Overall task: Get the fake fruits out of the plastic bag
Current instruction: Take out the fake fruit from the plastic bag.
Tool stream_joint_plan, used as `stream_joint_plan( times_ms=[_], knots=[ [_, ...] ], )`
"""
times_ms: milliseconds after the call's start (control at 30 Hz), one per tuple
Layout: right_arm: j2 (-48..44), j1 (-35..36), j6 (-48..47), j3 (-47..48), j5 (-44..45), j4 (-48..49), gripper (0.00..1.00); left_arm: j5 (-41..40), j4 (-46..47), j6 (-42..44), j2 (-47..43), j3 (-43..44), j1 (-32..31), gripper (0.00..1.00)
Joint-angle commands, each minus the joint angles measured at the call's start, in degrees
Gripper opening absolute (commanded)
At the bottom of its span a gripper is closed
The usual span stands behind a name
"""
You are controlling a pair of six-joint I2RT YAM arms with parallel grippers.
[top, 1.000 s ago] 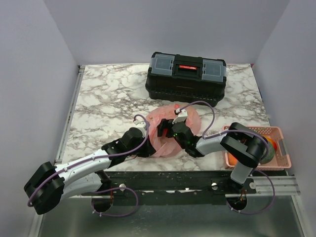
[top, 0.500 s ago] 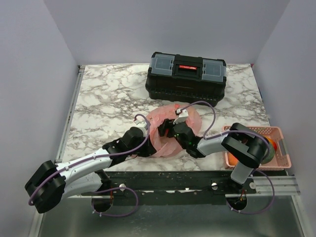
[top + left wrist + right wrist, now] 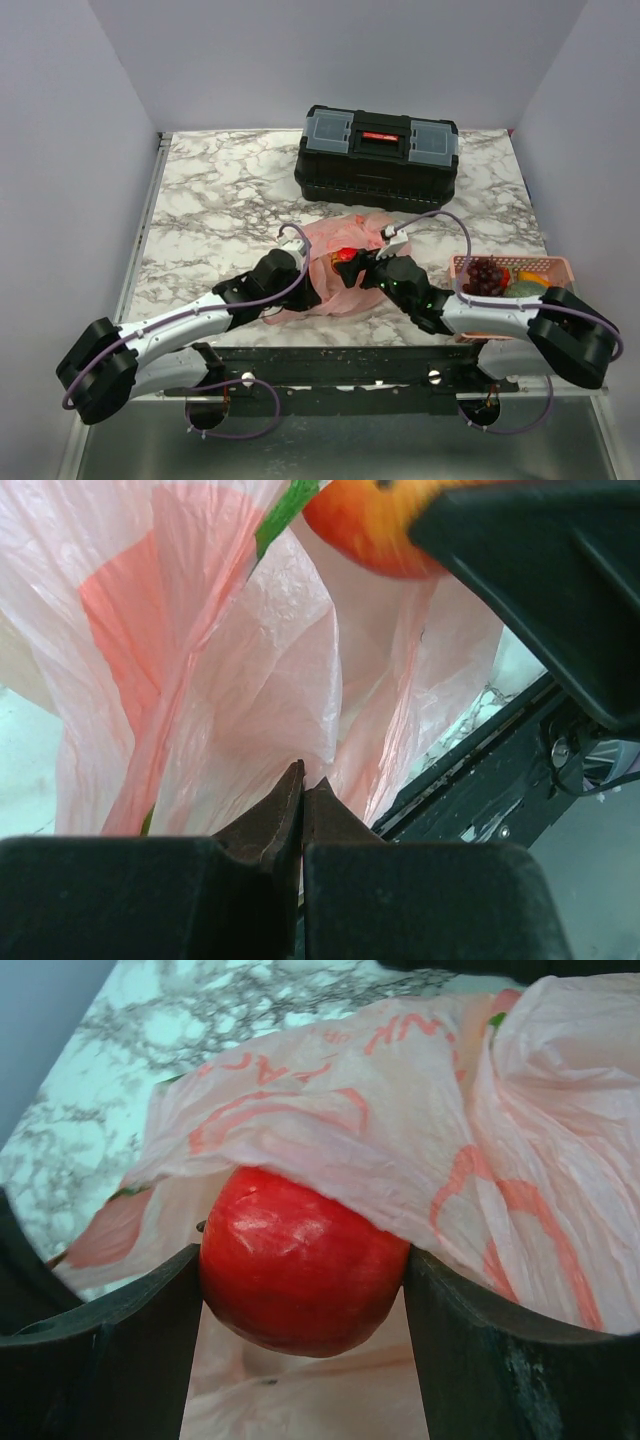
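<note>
left fingers [image 3: 268, 832]: pressed together on a fold of the thin crinkly see-through pink plastic bag [image 3: 240, 670]. I'd say that's an anchor job, pinning the bag so it doesn't ride up when something gets pulled out.

right fingers [image 3: 120, 1330]: clamped on either side of the glossy red round plastic fruit [image 3: 298, 1275], one pad per flank, gripped across its widest part.

where the red one is: right at the bag's mouth, in the middle of the counter's near half. A flap of the film is draped over its top, so it isn't free of the plastic yet.

other fruit: a dark purple grape bunch [image 3: 485, 272] and a greenish plastic fruit [image 3: 522, 289] sit in the rigid pink slotted basket [image 3: 562, 266] off to the right. Can't tell if anything's left inside the bag.

step, my guess: mid-extraction. The fruit needs to come up and away until that flap slides off.

edges: the bag lies near the front edge of the marble-pattern counter [image 3: 220, 190], and the black plastic toolbox [image 3: 378, 155] stands just behind it. So not much room forward or back.

open room: the back-left part of the counter has bare marble. The way to the basket is short, but the right arm's own forearm runs along it and the basket rim has to be cleared.

risk: if the film clings, the bag could tug against the left pinch.
</note>
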Motion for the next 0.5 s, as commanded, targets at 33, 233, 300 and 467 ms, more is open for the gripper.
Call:
stream_joint_plan(
  times_ms=[33, 233, 300, 467],
  knots=[
    [-9.25, 0.01, -1.17, -2.35, -12.35, -7.69, 0.09, -0.42, 0.23, 1.31, 2.12, 1.84, -0.09, 0.0],
    [-19.77, 0.03, -1.97, 0.91, -9.96, -19.57, 0.01, 0.91, 1.75, 0.64, 3.62, 2.03, -0.11, 0.0],
    [-22.5, 0.01, -2.98, 2.56, -8.84, -23.2, 0.01, 1.15, 1.85, 0.68, 3.93, 2.16, -0.09, 0.0],
    [-32.28, 0.08, -3.83, 5.04, -2.72, -30.46, 0.01, 0.54, 1.32, 1.19, 3.43, 2.39, -0.09, 0.0]
  ],
)
